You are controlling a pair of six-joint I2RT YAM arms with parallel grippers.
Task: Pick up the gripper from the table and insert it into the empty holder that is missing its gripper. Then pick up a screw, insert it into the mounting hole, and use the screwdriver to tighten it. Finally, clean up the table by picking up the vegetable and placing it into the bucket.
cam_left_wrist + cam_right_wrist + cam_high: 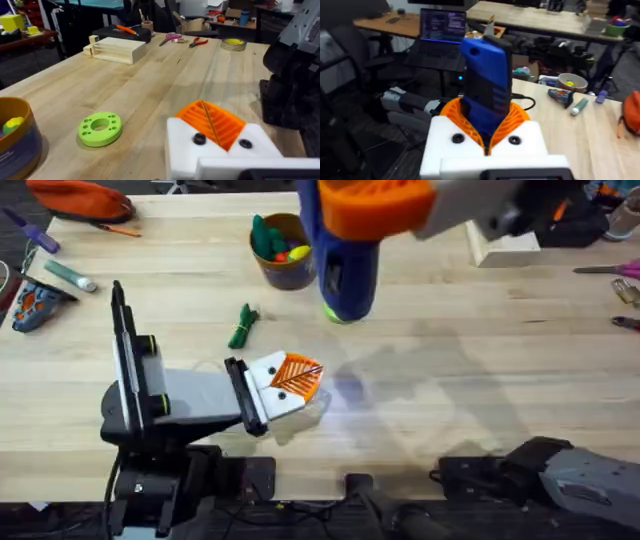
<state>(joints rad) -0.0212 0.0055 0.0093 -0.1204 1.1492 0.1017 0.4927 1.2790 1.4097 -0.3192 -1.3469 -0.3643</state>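
My right gripper (375, 205) is raised close under the overhead camera and is shut on the blue screwdriver (348, 265), which hangs tip-down over the table's far middle. The right wrist view has the screwdriver (487, 80) clamped between the orange pads of that gripper (487, 132). My left gripper (297, 375) rests low near the table's front middle, its orange pads pressed together (210, 122) with nothing held. The dark green vegetable (243, 327) lies on the table behind it. The bucket (283, 248) stands farther back, toys inside. The small orange gripper and its white holder are in view, fitted together on my left arm.
A lime-green ring (100, 129) lies beyond the left gripper, partly under the screwdriver in the overhead view. A pale wooden tray (505, 245) sits at the back right. Hand tools (625, 290) and pouches (80, 200) line the table's edges. The right arm's base (295, 85) stands close by.
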